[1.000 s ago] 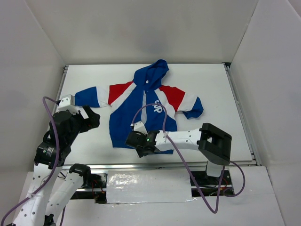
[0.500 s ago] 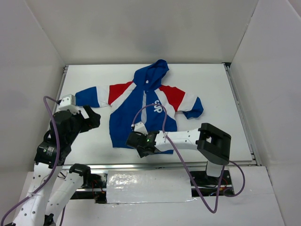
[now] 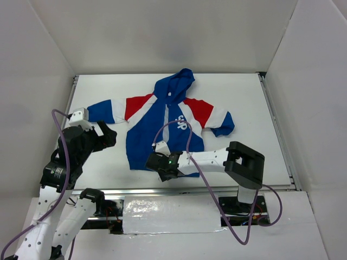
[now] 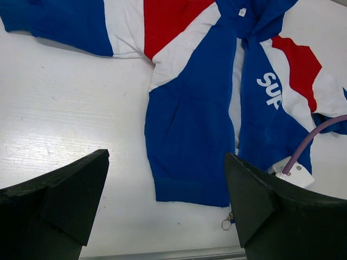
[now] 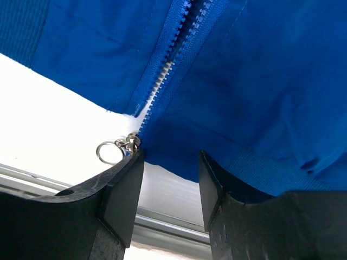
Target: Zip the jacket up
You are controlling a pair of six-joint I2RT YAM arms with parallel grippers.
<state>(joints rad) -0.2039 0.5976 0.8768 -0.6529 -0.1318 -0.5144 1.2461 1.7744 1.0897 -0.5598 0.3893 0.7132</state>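
Just ahead of the right hand, its fingers slightly apart and gripping nothing, the jacket hem lies on the desk, with the zipper pull just beside one finger. The step looks like lining up on the pull; next, pinch the hem beside it. The left hand hangs wide open, short of the jacket.

The table is white and flat, with tall white walls on three sides. A thin grey metal strip runs along its near edge. Just below that strip lies a shiny silver sheet, a bit crinkled.
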